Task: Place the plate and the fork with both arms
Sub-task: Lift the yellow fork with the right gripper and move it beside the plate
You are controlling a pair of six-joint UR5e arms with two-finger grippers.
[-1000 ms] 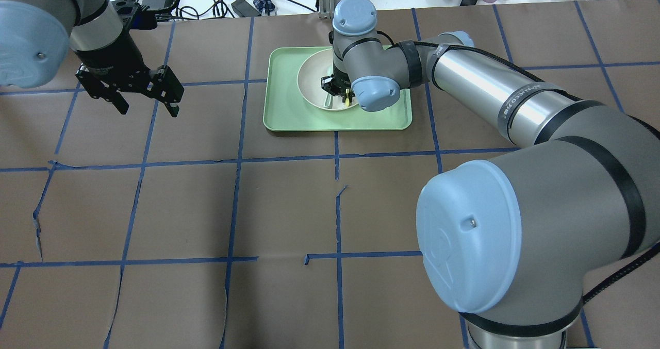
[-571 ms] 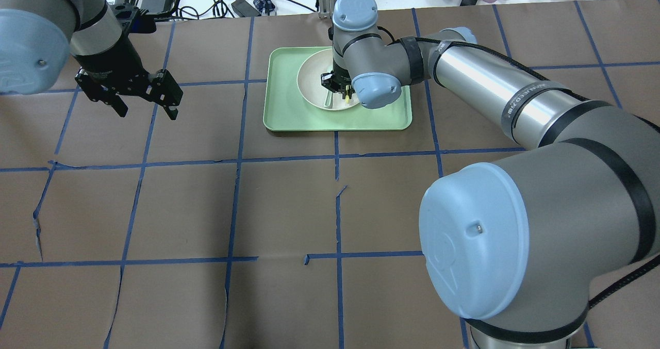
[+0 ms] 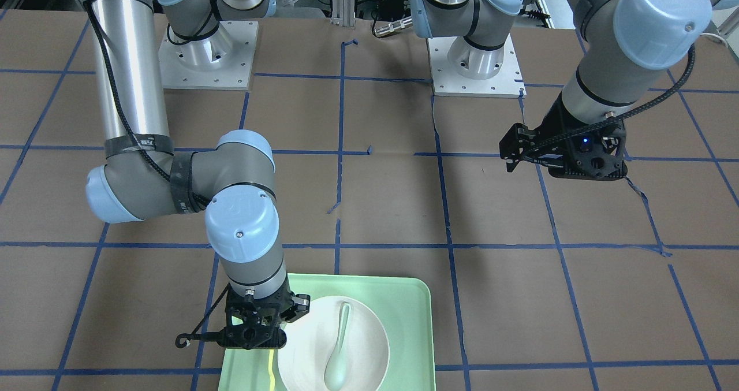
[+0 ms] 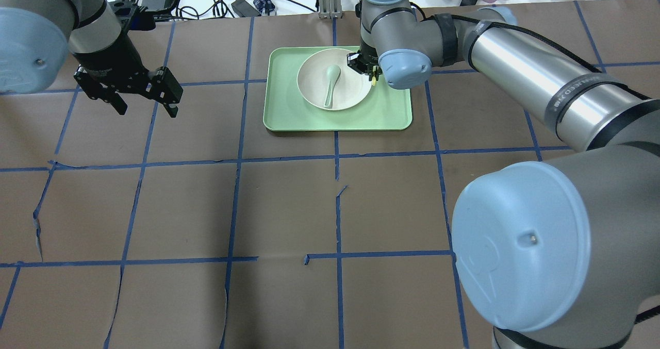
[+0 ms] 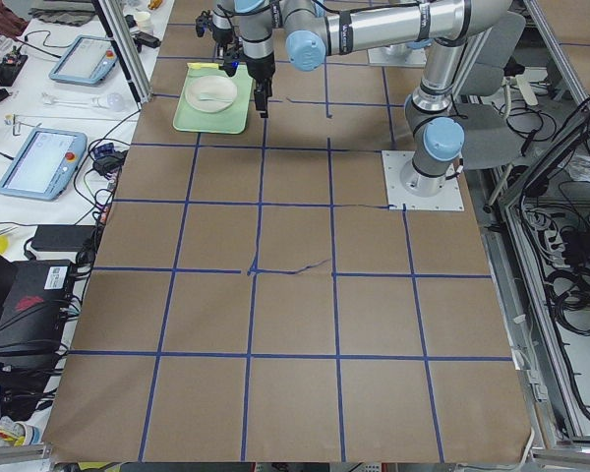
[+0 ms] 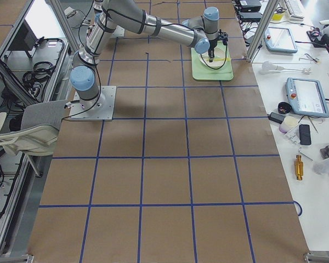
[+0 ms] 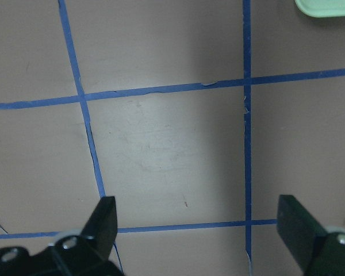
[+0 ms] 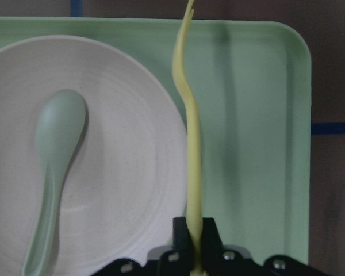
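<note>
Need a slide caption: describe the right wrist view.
Right pincer shut on the yellow fork, held over the green tray alongside the off-white plate, where a pale green spoon lies.

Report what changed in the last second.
The right gripper, shut on the fork, moved away from the robot and rightward, carrying the fork off the plate to hang over the tray beside the plate's rim. The left gripper stayed open in place; plate, spoon and tray did not move.
</note>
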